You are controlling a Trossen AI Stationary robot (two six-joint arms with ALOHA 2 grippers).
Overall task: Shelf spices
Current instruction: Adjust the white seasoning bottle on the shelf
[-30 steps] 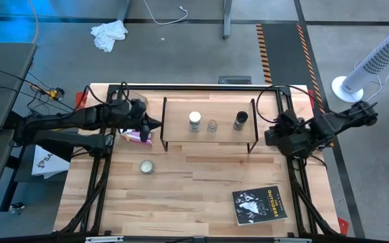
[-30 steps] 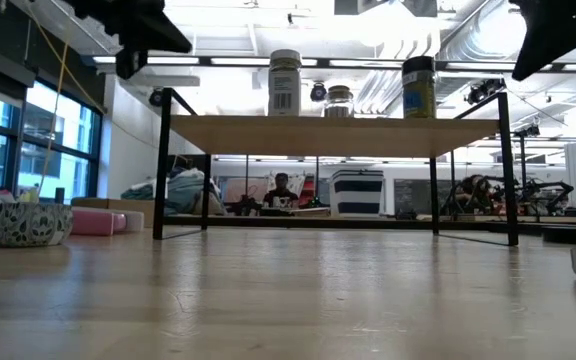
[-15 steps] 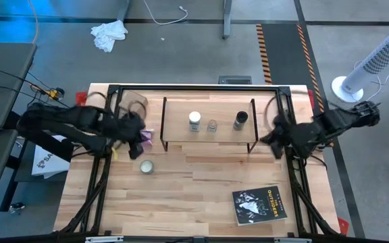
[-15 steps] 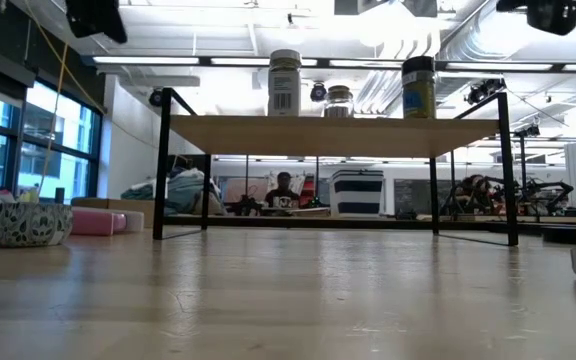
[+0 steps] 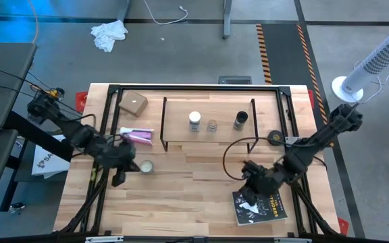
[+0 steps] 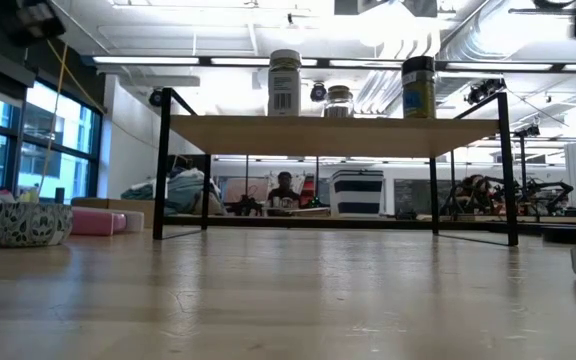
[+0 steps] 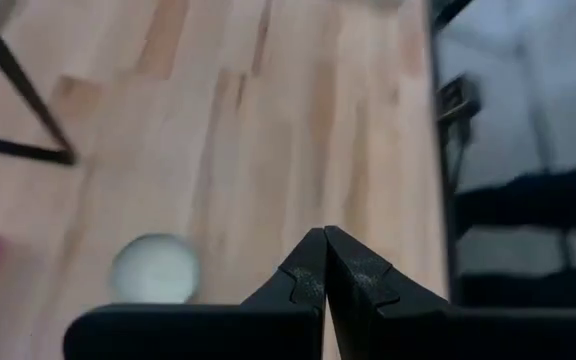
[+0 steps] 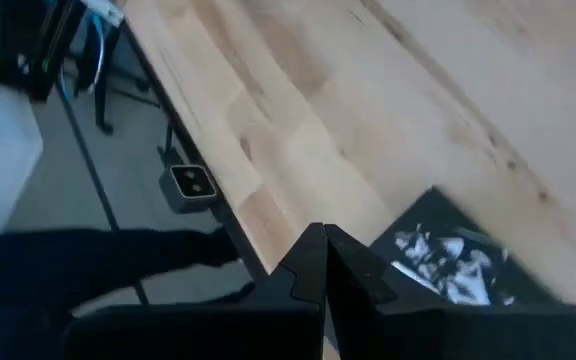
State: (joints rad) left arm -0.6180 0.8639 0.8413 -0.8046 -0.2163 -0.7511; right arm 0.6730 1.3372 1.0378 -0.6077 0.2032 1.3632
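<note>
**Operator:** Right, nearest me first. My right end effector (image 5: 252, 191) hangs over the dark book (image 5: 260, 205) at the desk's near right, fingers pressed together and holding nothing. My left end effector (image 5: 121, 169) sits just beside the pale round tin (image 5: 146, 166), tips likewise pressed together, empty.

**Observer:** And the spices?

**Operator:** All three stand on the shelf (image 5: 209, 122) farther back: white-capped jar (image 5: 194, 121), small clear glass jar (image 5: 212, 125), dark jar (image 5: 240, 120), in a row, upright and apart. From how things lie, I judge the shelving not yet done, so the step in hand is reaching for another item with the left arm. I'd keep both arms low-risk: stay well away from the shelf's thin legs so nothing gets jostled.

**Observer:** Any writing legible?

**Operator:** The white-capped jar's label carries print in the low view, but I can't read it; the book cover shows yellow lettering that reads "OUTSIDERS". A pink package (image 5: 137, 136) lies beside the shelf; nothing readable there.
</note>
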